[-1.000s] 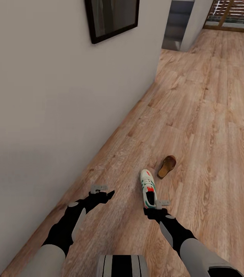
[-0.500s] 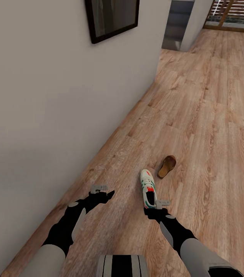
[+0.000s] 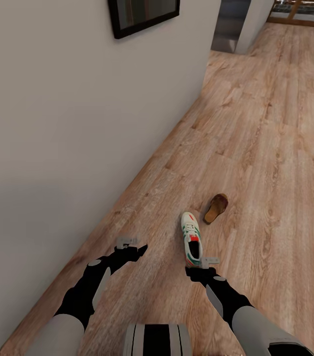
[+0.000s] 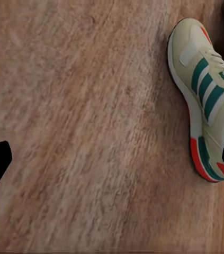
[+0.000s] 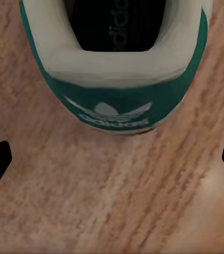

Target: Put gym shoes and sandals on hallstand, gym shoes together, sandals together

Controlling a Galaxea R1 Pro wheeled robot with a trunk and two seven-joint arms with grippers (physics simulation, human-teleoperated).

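Right gripper (image 3: 202,264): fingers apart and empty, tips showing at the two side edges of the right wrist view, poised just short of the green heel of one gym shoe (image 3: 191,239). Left gripper (image 3: 129,245): fingers likewise apart, empty, over bare corridor floor (image 3: 275,163) in the lower left of the head view, well to the side of the shoe. Gym shoe: white, green stripes, red-orange heel accent, lying upright on the floor at lower centre, toe pointing away from the robot. Handling note: the step in hand looks to be the grasp of this shoe; best done by advancing the right fingers to straddle the heel collar squarely before closing, as the padded upper may deform and slip. One sandal (image 3: 216,208): brown, lying just beyond the shoe toward centre right, apart from it. Surroundings: pale wall (image 3: 67,123) along the left, dark-framed picture (image 3: 144,15) at upper left. Nothing stands between fingers and shoe.
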